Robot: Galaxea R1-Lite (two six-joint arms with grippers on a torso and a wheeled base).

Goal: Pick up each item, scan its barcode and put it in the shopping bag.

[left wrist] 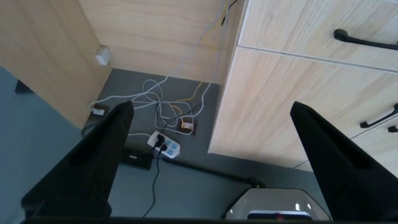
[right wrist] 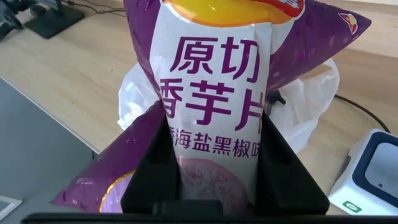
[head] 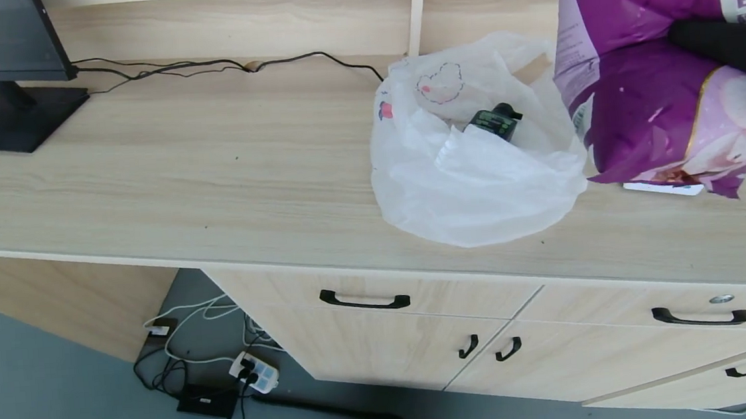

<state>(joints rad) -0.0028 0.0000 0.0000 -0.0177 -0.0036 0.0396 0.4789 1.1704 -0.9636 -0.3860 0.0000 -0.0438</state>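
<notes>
- The counter (head: 210,169) carries the shopping bag, and no other loose goods can be made out on the part of it in view.
- The shopping bag (head: 471,182), thin white plastic, sits slumped near the counter's front edge with its mouth open upward, ready to take more.
- The chip bag (head: 637,102), purple and puffy, is held up in the air just beside the shopping bag, on the robot's right. It is above the counter and not yet inside the bag.
- The right gripper (right wrist: 211,143) has its jaws clamped on the chip bag's middle, 1 on each side.
- The left gripper (left wrist: 211,109) hangs low in front of the drawers, jaws spread wide with nothing between them.
- The scanner (right wrist: 373,168), a white box, sits on the counter close under the chip bag. Whether this barcode has been read cannot be told.
- The bottle (head: 498,122), dark with a green label, lies inside the shopping bag, so 1 item looks finished.
- Judged from this, the chip bag is mid-step: it needs scanning if that is not done, then lowering into the open mouth.
</notes>
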